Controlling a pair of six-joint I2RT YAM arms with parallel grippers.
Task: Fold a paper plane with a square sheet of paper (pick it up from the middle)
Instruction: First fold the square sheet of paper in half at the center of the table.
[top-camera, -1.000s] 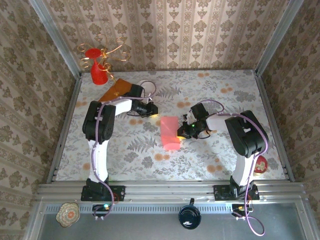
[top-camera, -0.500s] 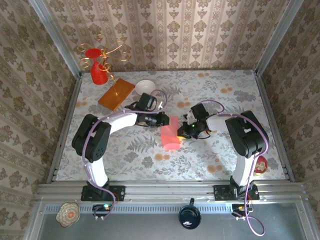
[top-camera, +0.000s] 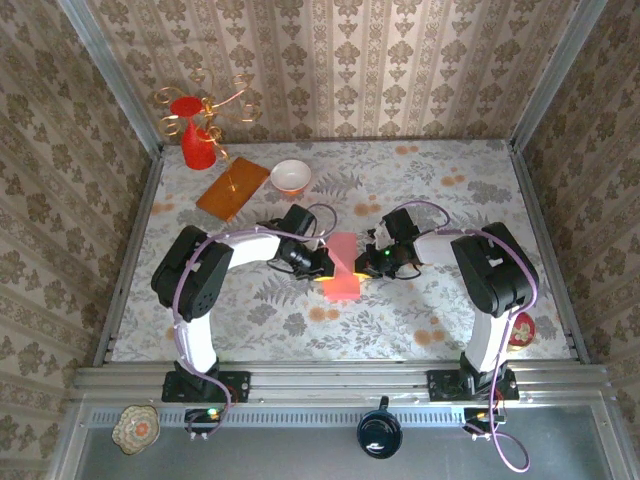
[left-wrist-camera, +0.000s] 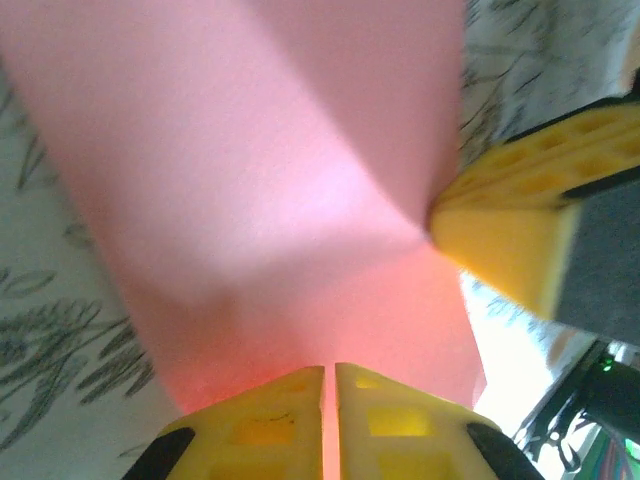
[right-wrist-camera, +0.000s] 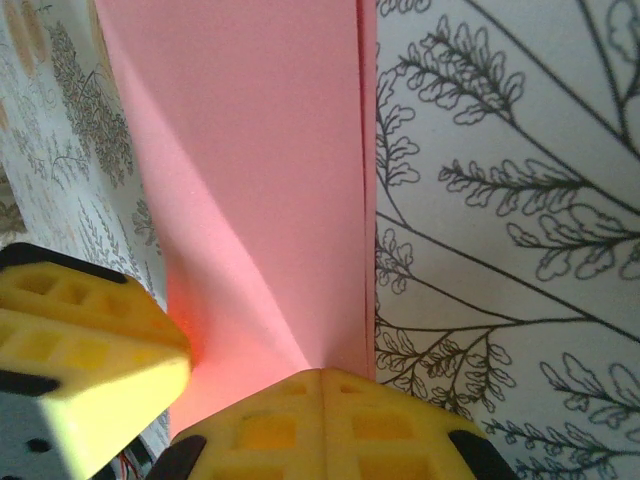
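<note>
Locate the folded square sheet of paper at the middle of the table, long axis running away from the bases, left edge under the closed left gripper, right edge in the closed right gripper, both equally near.

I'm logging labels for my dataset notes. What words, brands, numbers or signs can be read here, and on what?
None can be read. The folded pink paper is plain in every view; the wooden board, white bowl and red vase carry no legible marks. Wallpaper and tablecloth show only floral patterns.
</note>
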